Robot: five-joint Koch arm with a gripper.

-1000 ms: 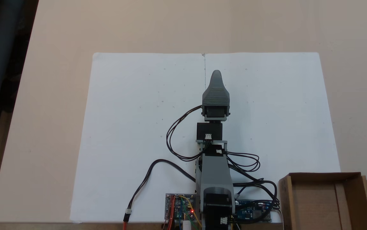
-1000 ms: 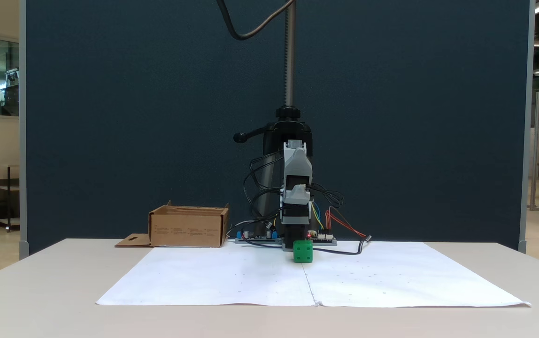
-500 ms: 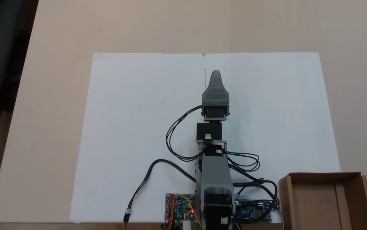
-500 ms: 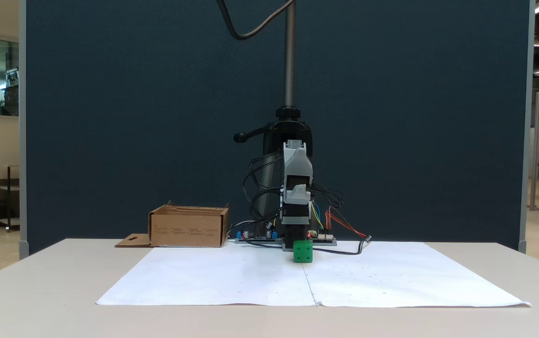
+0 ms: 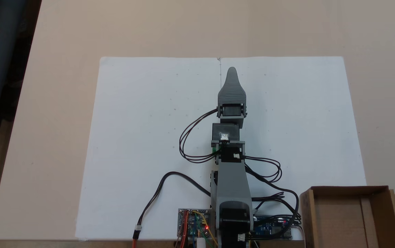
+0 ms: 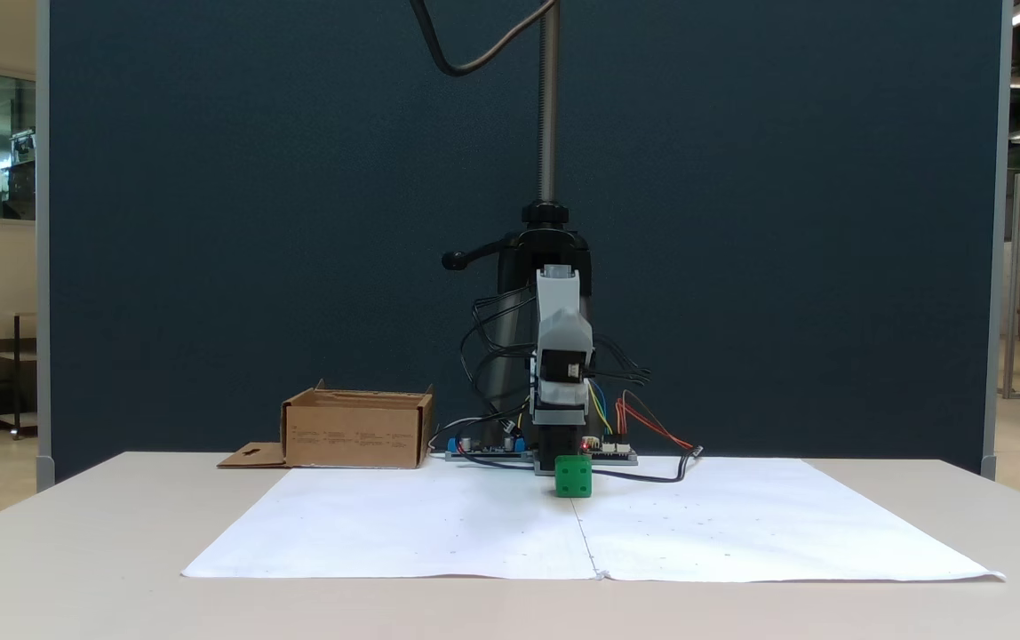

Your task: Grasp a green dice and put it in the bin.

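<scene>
The green dice (image 6: 573, 476) rests on the white paper, just in front of the arm's base. From above, the arm covers it except for a green sliver (image 5: 214, 149) beside the wrist. My gripper (image 5: 232, 70) stretches out over the paper's centre fold, well above the sheet. Seen head-on, the gripper (image 6: 558, 283) hangs high above the dice and does not touch it. Its jaws lie one behind the other, so I cannot tell their state. The brown cardboard bin (image 5: 350, 189) stands beside the arm's base, with nothing visible inside. It is at the left in a fixed view (image 6: 354, 436).
White paper (image 5: 142, 137) covers the middle of the beige table (image 5: 60, 86). Black cables (image 5: 190, 144) loop beside the arm, and circuit boards (image 5: 193, 225) sit at its base. A dark blue partition (image 6: 252, 222) and a clamp post (image 6: 548, 107) stand behind.
The arm has reached further out over the paper and the gripper has tilted. The dice and the bin have stayed where they were.
</scene>
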